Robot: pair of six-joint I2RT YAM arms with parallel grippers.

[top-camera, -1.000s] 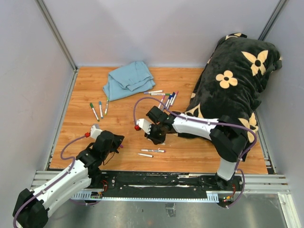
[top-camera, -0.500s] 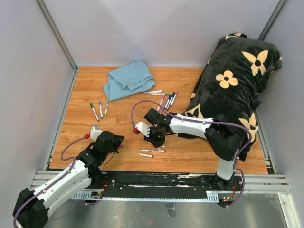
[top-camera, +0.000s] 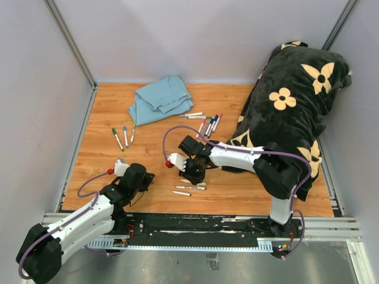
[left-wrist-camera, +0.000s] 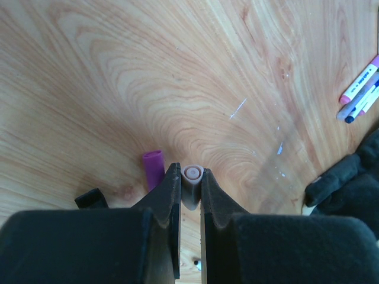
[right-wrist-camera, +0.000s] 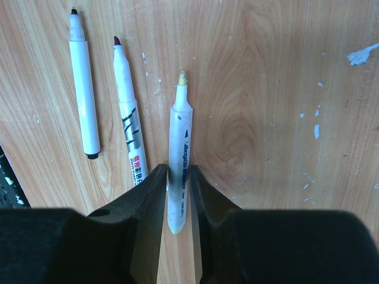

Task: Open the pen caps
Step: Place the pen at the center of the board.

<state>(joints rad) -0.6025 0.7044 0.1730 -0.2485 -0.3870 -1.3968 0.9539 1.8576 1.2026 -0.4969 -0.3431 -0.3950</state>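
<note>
The right hand [right-wrist-camera: 178, 177] sits narrow around an uncapped marker barrel [right-wrist-camera: 179, 142] lying flat on the worktop [right-wrist-camera: 266, 118]. The barrel's long axis runs in line with the fingers, tip pointing away; whether the hand grips it or merely flanks it cannot be told. The left hand [left-wrist-camera: 190, 177] is clamped on a pale pen cap [left-wrist-camera: 192, 173], with a purple pen cap [left-wrist-camera: 153, 168] just beside it. Two other uncapped markers [top-camera: 209, 125] lie beside the one at the right hand.
</note>
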